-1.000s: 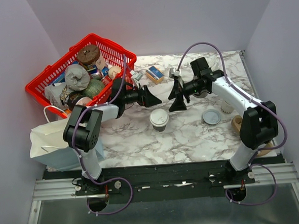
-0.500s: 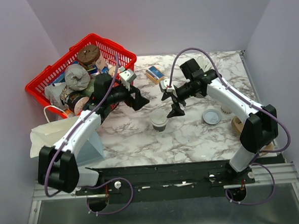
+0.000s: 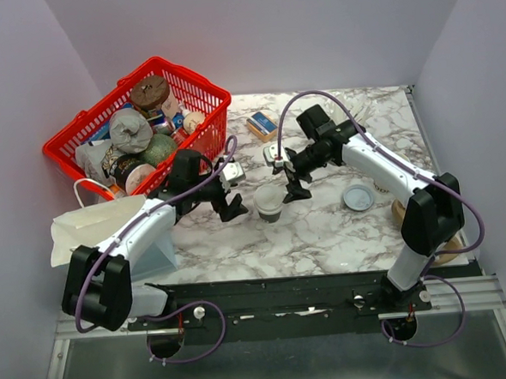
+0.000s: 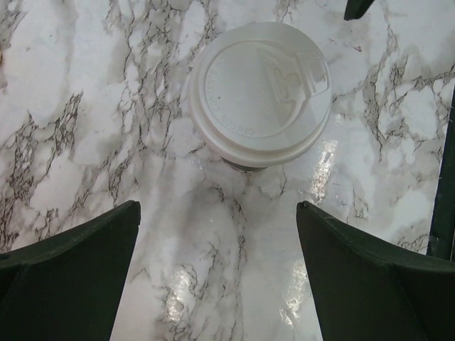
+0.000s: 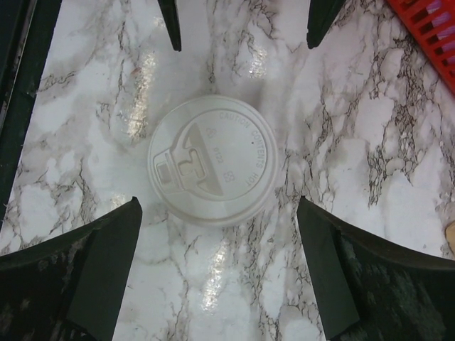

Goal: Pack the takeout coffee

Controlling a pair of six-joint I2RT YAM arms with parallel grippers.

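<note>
Takeout coffee (image 3: 269,201) stands upright near the middle of the marble table (image 3: 325,237) in the view from above. You can see its white lid and a bit of its dark side. The left gripper (image 3: 234,203) is just beside the cup on its left, and its two fingers are spread wide apart. The right gripper (image 3: 289,183) is just beside the cup on the other side, a little behind it, and its fingers are spread wide too. Neither one is holding the cup. A red basket (image 3: 186,78) full of things sits at the back left. A white paper bag (image 3: 84,230) lies at the front left. A loose lid (image 3: 357,198) lies flat on the table to the right, well apart from the cup.

The left wrist camera looks down. The white lid (image 4: 259,92) of the cup fills the top of the picture. The two dark fingers (image 4: 71,277) are low in the picture, one on each side, with bare table between them. They do not touch the cup.

The right wrist camera also looks down on the white lid (image 5: 213,160), which sits in the middle. The dark fingers (image 5: 92,277) are wide apart at the bottom corners. The lid lies between them, and they do not touch it. A corner of the red basket (image 5: 426,28) shows at the top right.
</note>
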